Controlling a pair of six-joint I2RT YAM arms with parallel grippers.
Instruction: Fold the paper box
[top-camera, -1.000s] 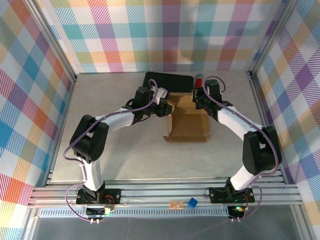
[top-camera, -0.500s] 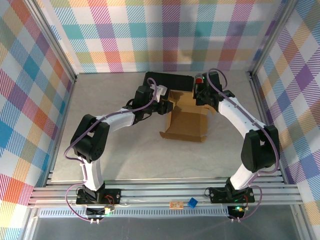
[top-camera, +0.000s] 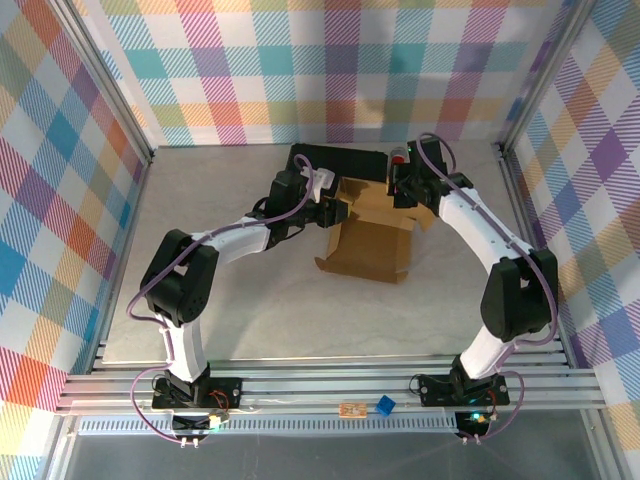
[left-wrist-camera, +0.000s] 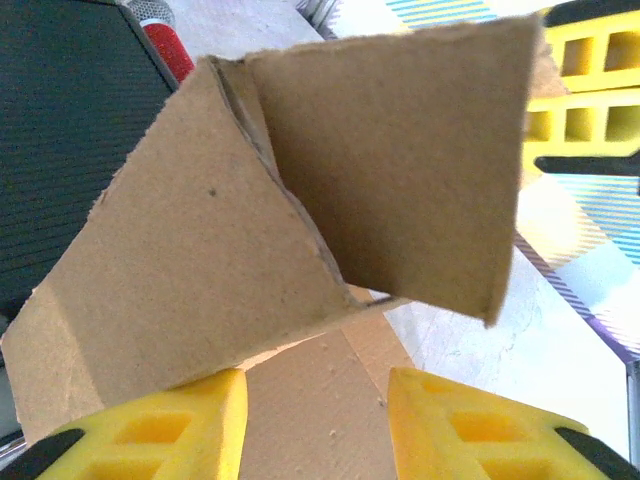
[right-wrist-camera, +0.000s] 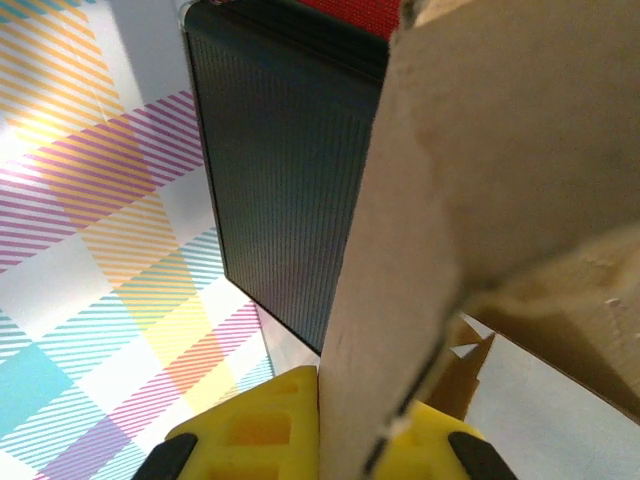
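Box (top-camera: 372, 245): plain brown corrugated cardboard, matte, die-cut, with rough fibrous edges. It sat toward the far middle of the table (top-camera: 240, 300). One broad panel lay flat and the back flaps were raised. It was just in front of the case (top-camera: 335, 160) (black, finely ribbed face, rounded corner in the right wrist view).

Your right gripper (top-camera: 404, 192) was at the box's far right corner. From its wrist camera, the yellow fingers (right-wrist-camera: 250, 430) were pressed together on a thin upright flap, whose cut edge ran up between them.

Your left gripper (top-camera: 338, 212) was at the far left corner. Its yellow fingers (left-wrist-camera: 200, 425) stood apart. A creased flap leaned over one of them, and flat cardboard showed through the gap. I saw nothing pinched there.

A red object (top-camera: 398, 158) lay at the case's right end; too little showed to name it.

Table: pale grey, faintly mottled, smooth. Walls (top-camera: 330, 70): pastel plaid in teal, pink, orange and purple, on three sides. Bare aluminium posts stood at the corners. Slotted rails (top-camera: 330, 385) ran along the near edge, where your arm bases were bolted.
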